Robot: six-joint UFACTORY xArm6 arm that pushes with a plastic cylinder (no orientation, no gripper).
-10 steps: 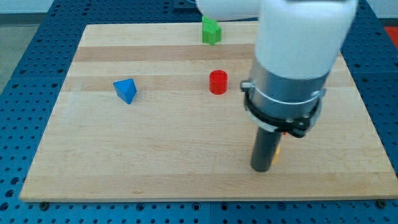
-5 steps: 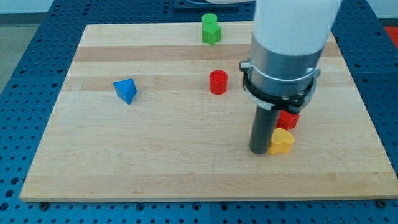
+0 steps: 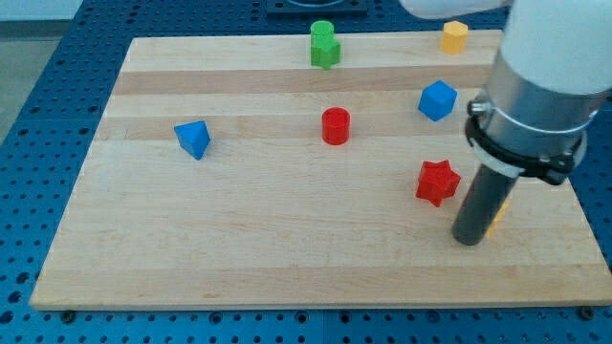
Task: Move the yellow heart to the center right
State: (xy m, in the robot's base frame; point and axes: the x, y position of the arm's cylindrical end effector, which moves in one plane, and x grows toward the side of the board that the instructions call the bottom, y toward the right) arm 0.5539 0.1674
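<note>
Yellow heart (image 3: 497, 216) mostly hidden behind my tip (image 3: 468, 240), touching its right.

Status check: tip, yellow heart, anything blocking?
My tip at board's lower right. Yellow heart mostly hidden behind rod, touching. Red star just left, clear of path.

Pretty tight around my tip (image 3: 468, 239) at the near right of the wooden counter (image 3: 239, 258): red star block (image 3: 437, 182) sits just to its left, and a sliver of the yellow block (image 3: 496, 216) pokes out right behind the rod. Farther back, the blue cube (image 3: 437, 100) and small yellow block (image 3: 454, 36) crowd the right side. The red cylinder (image 3: 336, 126), green block (image 3: 324, 44) and blue triangular block (image 3: 193, 139) are well apart, with wide lanes between.
</note>
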